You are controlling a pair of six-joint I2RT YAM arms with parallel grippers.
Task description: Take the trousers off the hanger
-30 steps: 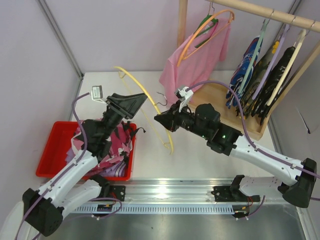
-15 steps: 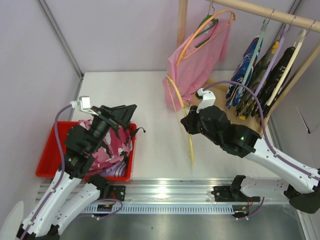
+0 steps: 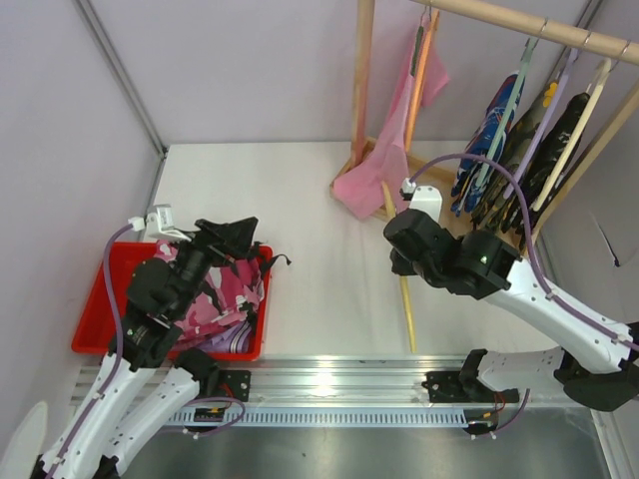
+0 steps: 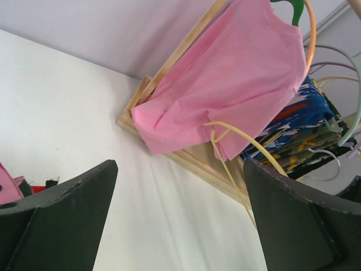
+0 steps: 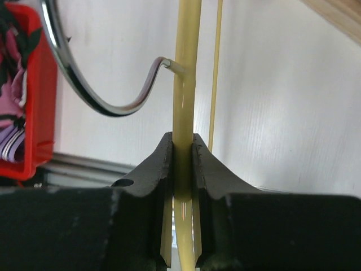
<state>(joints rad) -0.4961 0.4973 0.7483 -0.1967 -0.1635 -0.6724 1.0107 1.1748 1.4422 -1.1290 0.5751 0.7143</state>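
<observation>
The pink camouflage trousers point(image 3: 222, 291) lie bunched in the red bin point(image 3: 95, 314), off the hanger; their edge also shows in the right wrist view point(image 5: 12, 62). My right gripper point(image 3: 398, 255) is shut on the thin yellow hanger point(image 3: 408, 314), which it holds above the table beside the rack. In the right wrist view the gripper point(image 5: 181, 142) clamps the hanger's yellow bar point(image 5: 184, 68) just below its metal hook point(image 5: 96, 99). My left gripper point(image 3: 238, 234) is open and empty above the bin. The left wrist view shows the hanger point(image 4: 248, 141) ahead of the gripper point(image 4: 179, 169).
A wooden clothes rack point(image 3: 362, 80) stands at the back right with a plain pink garment point(image 3: 374, 175) on an orange hanger and several dark printed garments point(image 3: 519, 150). Its wooden base point(image 3: 439, 200) lies on the table. The red bin point(image 5: 34, 84) sits at the near left.
My right arm has swung the yellow hanger rightward to the rack's base, now seen edge-on. My left arm has drawn back over the bin. The pink garment has turned edge-on.
</observation>
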